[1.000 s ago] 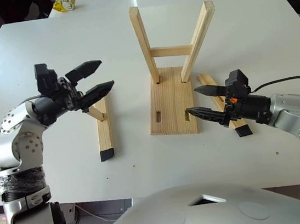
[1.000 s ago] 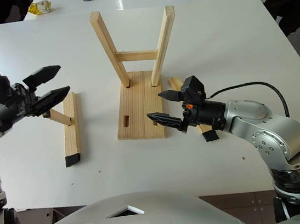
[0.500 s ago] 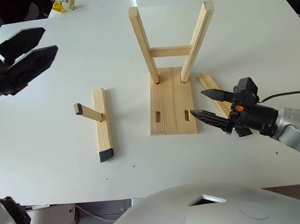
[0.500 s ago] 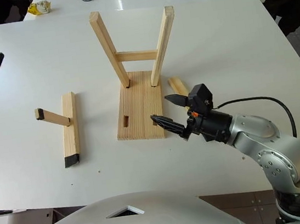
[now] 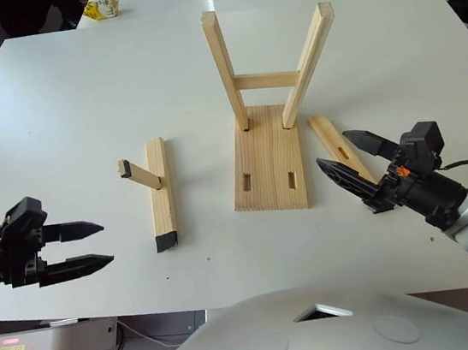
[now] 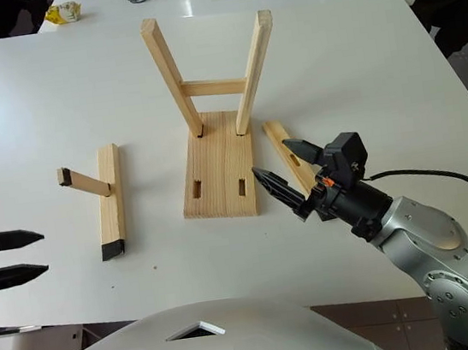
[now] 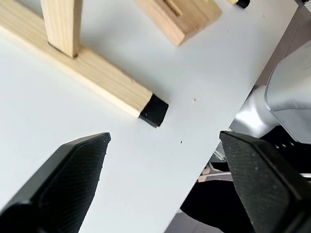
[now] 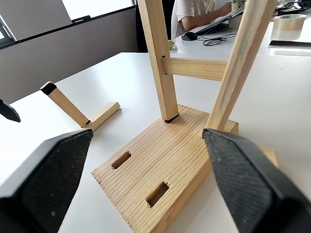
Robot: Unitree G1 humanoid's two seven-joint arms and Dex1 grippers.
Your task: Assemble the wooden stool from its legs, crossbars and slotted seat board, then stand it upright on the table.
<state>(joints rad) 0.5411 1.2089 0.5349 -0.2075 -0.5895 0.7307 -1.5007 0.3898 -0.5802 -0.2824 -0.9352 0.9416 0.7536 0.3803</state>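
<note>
The seat board (image 5: 270,170) lies flat mid-desk (image 5: 77,101), and a frame (image 5: 266,79) of two legs and a crossbar stands in its far slots. A second leg (image 5: 160,193) lies to its left and a loose leg (image 5: 323,131) just to its right. The left gripper (image 5: 105,244) hangs near the front edge, fingers apart and empty. The right gripper (image 5: 332,148) is by the loose leg, fingers spread, holding nothing.

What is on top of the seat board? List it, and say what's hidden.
Two legs joined by a crossbar stand in the far slots of the seat board. The two near slots are empty. The leg ends inside the board are hidden.
</note>
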